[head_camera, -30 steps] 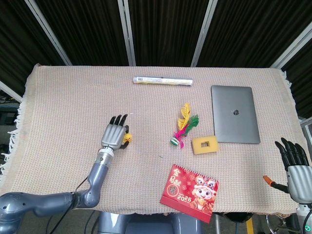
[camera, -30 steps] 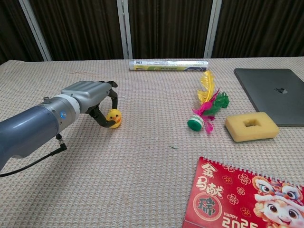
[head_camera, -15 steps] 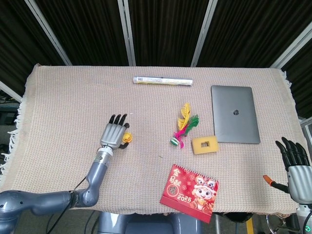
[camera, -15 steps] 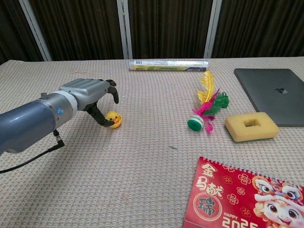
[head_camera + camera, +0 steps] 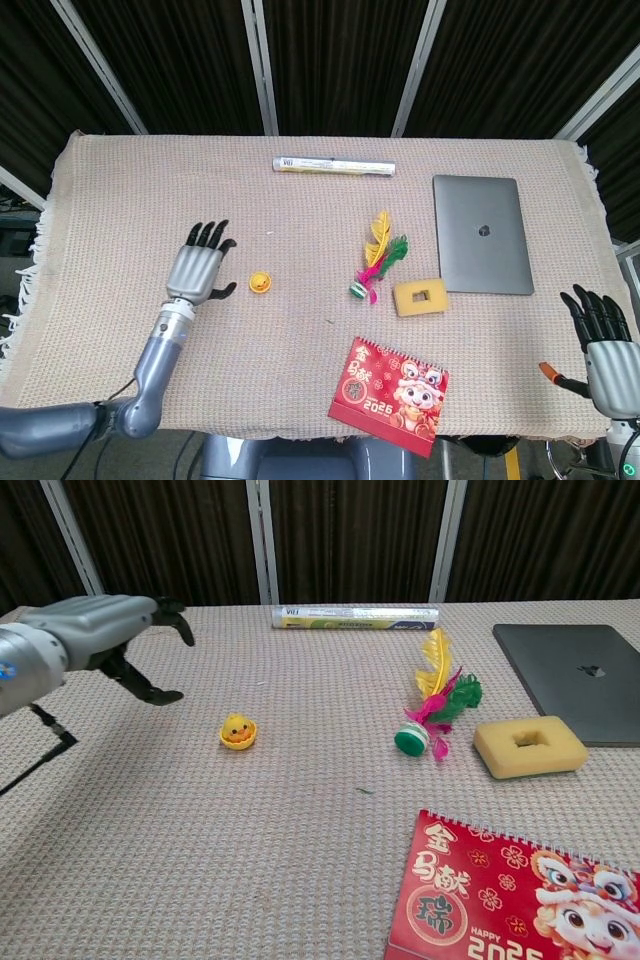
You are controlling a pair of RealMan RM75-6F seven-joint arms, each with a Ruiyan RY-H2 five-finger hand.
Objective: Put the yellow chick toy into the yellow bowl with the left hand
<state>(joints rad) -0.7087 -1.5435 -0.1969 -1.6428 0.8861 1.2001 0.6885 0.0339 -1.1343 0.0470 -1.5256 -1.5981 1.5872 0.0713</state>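
Nearest, your right hand idles empty, fingers spread, well right of the chick. Chick sits upright in a tiny yellow bowl; your left hand hangs just left, empty, fingers wide.

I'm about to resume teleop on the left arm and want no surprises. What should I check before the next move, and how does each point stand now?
1. Left hand holds nothing, fingers apart: ok.
2. Yellow chick toy upright on the table cloth, apart from the left hand: ok.
3. Chick sits in a small yellow cup; whether that is the target bowl: cannot tell.
4. Separate yellow bowl in sight: not ok, neither view shows one.
5. Right hand held at the table's far edge, away from the chick: ok.
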